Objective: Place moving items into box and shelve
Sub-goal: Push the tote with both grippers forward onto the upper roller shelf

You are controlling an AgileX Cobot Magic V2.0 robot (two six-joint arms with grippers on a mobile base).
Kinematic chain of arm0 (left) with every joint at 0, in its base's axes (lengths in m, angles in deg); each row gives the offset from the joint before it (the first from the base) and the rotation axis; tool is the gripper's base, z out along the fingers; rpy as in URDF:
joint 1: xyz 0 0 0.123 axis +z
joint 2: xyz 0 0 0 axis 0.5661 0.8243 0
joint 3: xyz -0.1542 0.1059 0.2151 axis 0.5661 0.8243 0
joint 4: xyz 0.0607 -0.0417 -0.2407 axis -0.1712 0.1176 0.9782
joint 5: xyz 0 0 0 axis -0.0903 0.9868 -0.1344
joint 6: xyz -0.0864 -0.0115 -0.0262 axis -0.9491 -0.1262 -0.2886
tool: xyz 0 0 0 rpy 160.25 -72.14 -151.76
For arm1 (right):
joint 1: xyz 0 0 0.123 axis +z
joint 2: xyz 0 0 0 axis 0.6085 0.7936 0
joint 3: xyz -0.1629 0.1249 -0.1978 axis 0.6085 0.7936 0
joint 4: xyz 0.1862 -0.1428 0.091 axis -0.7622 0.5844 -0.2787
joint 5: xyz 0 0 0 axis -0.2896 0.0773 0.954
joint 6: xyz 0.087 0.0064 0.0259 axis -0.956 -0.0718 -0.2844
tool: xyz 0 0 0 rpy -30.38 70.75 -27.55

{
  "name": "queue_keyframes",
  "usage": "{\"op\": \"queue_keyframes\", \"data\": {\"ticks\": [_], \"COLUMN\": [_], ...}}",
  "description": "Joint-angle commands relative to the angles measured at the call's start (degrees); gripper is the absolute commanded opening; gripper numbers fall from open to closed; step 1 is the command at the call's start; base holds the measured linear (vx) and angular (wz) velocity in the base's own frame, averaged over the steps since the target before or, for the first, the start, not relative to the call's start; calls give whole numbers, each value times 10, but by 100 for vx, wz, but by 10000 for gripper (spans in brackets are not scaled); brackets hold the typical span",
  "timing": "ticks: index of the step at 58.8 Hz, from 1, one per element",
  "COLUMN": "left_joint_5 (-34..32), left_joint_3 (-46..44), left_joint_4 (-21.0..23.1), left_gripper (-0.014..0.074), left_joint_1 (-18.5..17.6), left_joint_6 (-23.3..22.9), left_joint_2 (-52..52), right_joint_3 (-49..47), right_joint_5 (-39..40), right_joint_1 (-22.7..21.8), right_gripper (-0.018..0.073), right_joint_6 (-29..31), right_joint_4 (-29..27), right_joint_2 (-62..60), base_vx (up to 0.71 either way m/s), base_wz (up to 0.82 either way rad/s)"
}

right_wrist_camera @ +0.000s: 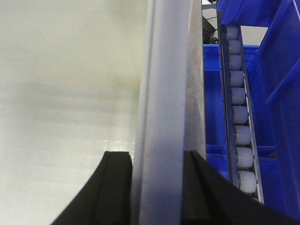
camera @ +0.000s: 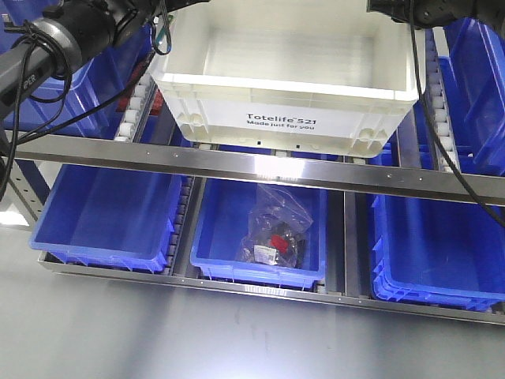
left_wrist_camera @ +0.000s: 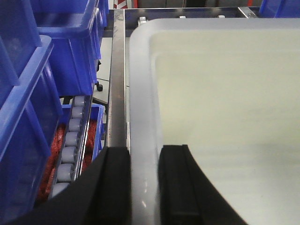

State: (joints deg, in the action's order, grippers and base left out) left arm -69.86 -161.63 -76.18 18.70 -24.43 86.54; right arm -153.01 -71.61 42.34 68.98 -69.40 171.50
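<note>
left tool and right tool each clamped on the box rim.

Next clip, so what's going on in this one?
Both arms are holding the white box at the upper level of a roller shelf. The left claw straddles one side rim and the right claw the opposite rim. The box looks empty inside. On the level below sit blue bins; the middle one holds a clear bag of small parts.
</note>
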Motion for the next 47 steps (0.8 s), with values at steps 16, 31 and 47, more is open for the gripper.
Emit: {"op": "queue_keyframes", "data": {"ticks": [16,31,47], "left_joint_5": [-18,24,50], "left_joint_3": [-30,-30,-30], "left_joint_4": [-7,-7,-7], "left_gripper": [574,587,441], "left_joint_1": [8,8,8], "left_joint_6": [-4,-4,-3], "left_joint_2": [-52,-60,-81], "right_joint_3": [-27,-27,-27], "right_joint_5": [57,32,-2], "right_joint_1": [-9,-9,-9], "right_gripper": [472,451,183], "right_joint_6": [8,8,8], "right_joint_4": [41,47,75], "right_joint_2": [-47,-53,-86], "base_vx": [0,0,0], "base_wz": [0,0,0]}}
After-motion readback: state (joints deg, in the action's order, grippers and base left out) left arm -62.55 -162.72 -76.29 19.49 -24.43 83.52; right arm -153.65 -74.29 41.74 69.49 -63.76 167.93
